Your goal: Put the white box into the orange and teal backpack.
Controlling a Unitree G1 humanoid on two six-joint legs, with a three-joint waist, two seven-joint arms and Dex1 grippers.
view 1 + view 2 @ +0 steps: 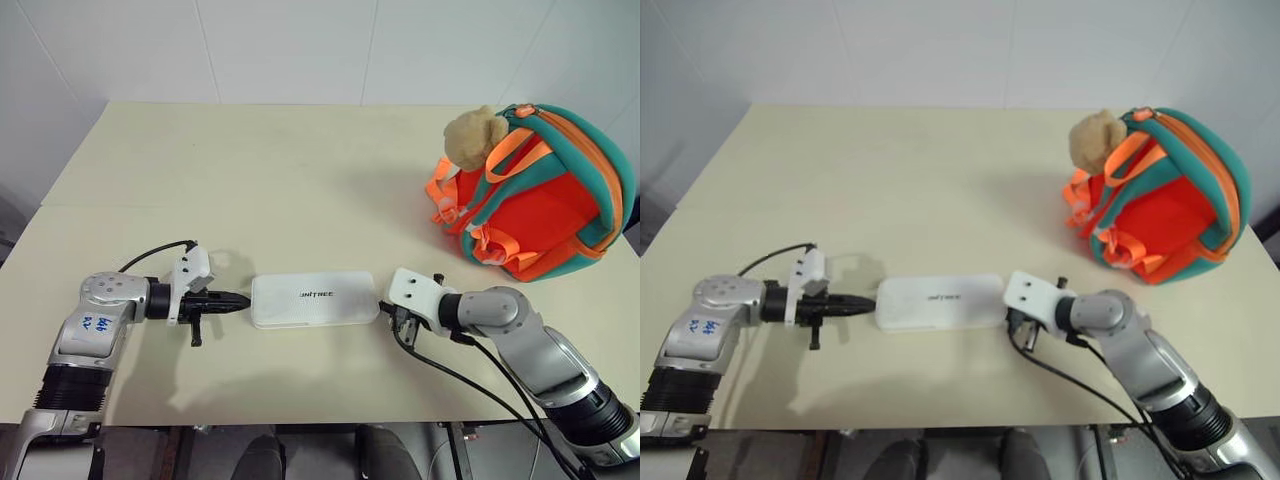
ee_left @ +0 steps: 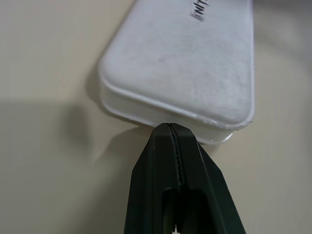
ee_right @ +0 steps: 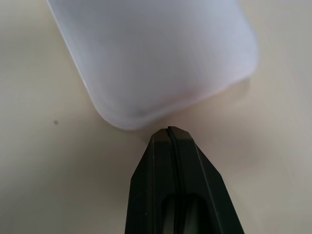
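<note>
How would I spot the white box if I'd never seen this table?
Start at the beige table; the backpack sits far right. Near the front edge, between the two grippers, lies the white box, flat, with rounded corners and small dark lettering on its lid.

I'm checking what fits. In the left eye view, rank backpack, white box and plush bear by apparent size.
1. backpack, largest, though it stands farther away.
2. white box, clearly smaller.
3. plush bear, smallest; it sits farthest back, so it may look smaller than it is.
</note>
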